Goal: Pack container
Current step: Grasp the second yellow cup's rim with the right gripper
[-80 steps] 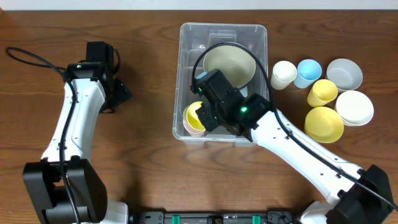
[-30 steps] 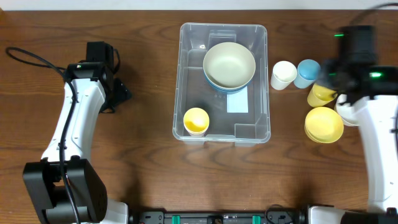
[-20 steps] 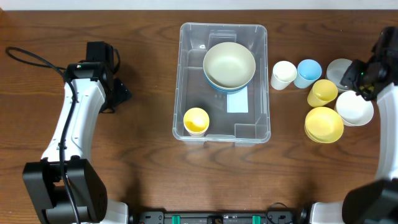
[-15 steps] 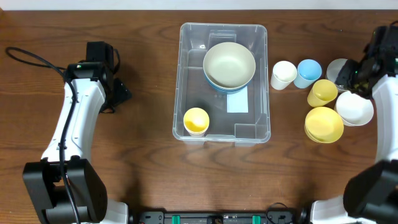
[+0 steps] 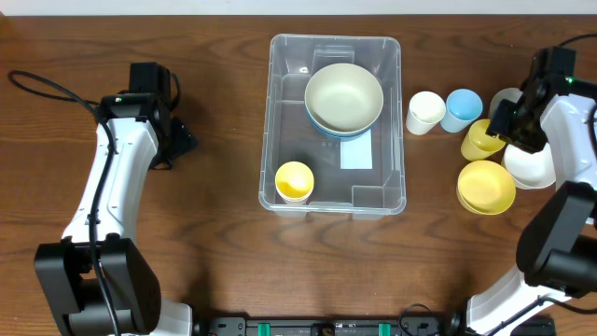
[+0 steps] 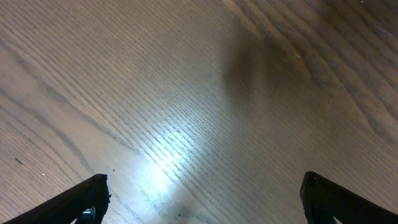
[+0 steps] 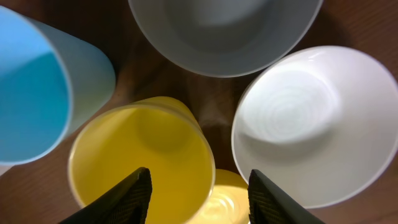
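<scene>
Right wrist view: shows right pincer parted above yellow cup. Left wrist view: shows left pincer spread wide over bench.

Clear container, cream bowl, small yellow cup, light-blue cup, white bowl, grey bowl, dark-brown wood-grain table.

Clear bin standing upright and open-topped at mid-desk.
The large clear plastic rectangular container, round-cornered, rests flat on the brown wooden desk. A light-blue label shows on its base. Inside sit a cream bowl nested in a blue bowl, and a yellow cup.
</scene>
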You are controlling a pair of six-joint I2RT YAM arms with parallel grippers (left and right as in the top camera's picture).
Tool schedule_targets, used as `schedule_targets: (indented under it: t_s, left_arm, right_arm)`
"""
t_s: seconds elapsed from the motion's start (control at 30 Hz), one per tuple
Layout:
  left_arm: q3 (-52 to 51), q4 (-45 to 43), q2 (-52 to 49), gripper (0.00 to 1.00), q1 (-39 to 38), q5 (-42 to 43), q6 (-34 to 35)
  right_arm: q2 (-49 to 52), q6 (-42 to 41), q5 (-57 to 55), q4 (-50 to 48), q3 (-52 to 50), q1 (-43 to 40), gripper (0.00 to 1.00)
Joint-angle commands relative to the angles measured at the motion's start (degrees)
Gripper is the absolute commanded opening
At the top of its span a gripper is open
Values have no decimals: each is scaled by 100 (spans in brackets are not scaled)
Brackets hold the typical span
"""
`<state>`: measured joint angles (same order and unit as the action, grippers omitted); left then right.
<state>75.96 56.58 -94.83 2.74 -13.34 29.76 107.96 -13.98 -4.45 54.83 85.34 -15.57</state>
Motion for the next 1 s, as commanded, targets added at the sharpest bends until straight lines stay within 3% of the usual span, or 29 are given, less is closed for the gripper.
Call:
schedule_targets:
  t_s: [0.0,0.63,0.77,0.83,0.97]
  left_arm:
    - [-9,20,22,98,9,-87,-15]
    - [-11,20,22,98,9,-87,-17]
    - [-9,20,22,98,9,-87,-15]
    - [-9,20,22,98,9,-87,-15]
    - [-9,20,22,98,9,-87,-15]
  right_arm:
    - [131,79,22,-28,-2,-35,51]
    - [199,79,22,-496,-535,-39,40]
    - [179,79,24,-511,-549,-39,11]
    - [160,79,26,-498,-549,-39,2]
    - [42,76,26,-400,-549,-28,1]
